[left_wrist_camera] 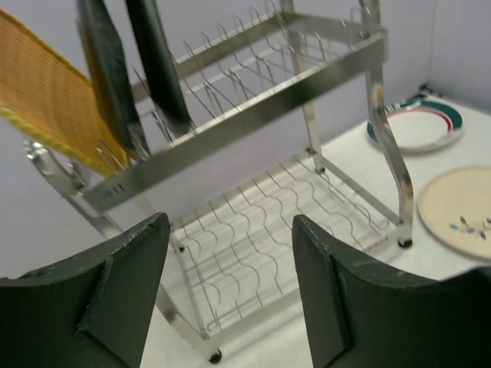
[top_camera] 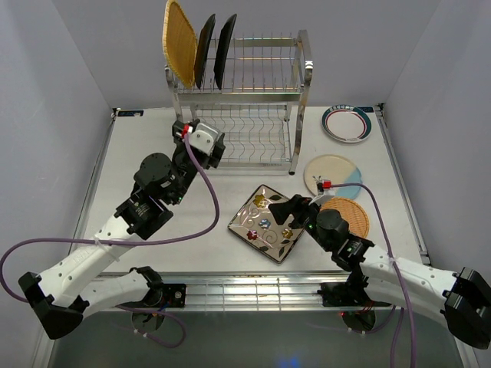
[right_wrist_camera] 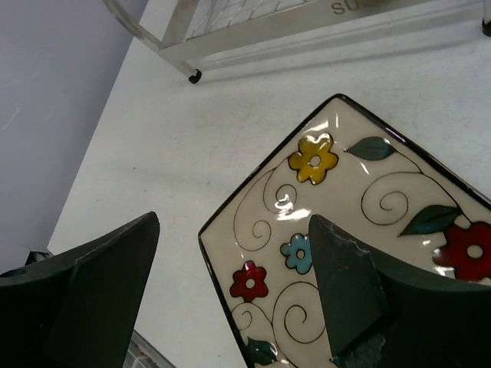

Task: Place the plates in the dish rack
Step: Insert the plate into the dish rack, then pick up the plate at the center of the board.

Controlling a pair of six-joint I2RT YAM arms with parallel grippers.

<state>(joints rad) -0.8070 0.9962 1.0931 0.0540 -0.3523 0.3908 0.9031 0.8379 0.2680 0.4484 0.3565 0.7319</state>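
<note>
Lying flat near the front of the white table [top_camera: 126, 146] is the cream square plate w/ painted flowers [top_camera: 265, 222], dark rim, one corner pointing at the arms. The right gripper [top_camera: 290, 205] is low at that plate's R side. In the R wrist view its two black fingers [right_wrist_camera: 100, 291] are wide apart w/ nothing pinched btw them; one finger is over the plate's painted face and the other is over bare table, but I can't tell if either one touches. Just R of that plate, a round woven orange-tan plate [top_camera: 345, 215] lies flat, partly hidden by the R arm. Next one back is a round cream plate w/ a blue patch [top_camera: 334, 175], flat too, edge close to the woven one. The left gripper [top_camera: 213, 157] is up in the air in front of the shiny steel wire dish rack [top_camera: 245, 100], pointed at it. In the L wrist view its black fingers [left_wrist_camera: 115, 299] are spread apart and hold nothing; the rack's bottom shelf shows btw them. The rack has 2 shelves and stands at the back of the table. A round white plate w/ a teal rim [top_camera: 347, 123] lies flat at the back R, just beside the rack. Up on the top shelf, at the L end, 3 plates stand on edge in a row: another woven orange-tan plate [top_camera: 180, 42] leaning out L, then a first black plate [top_camera: 205, 50] and a second black plate [top_camera: 225, 50] right by it.
</note>
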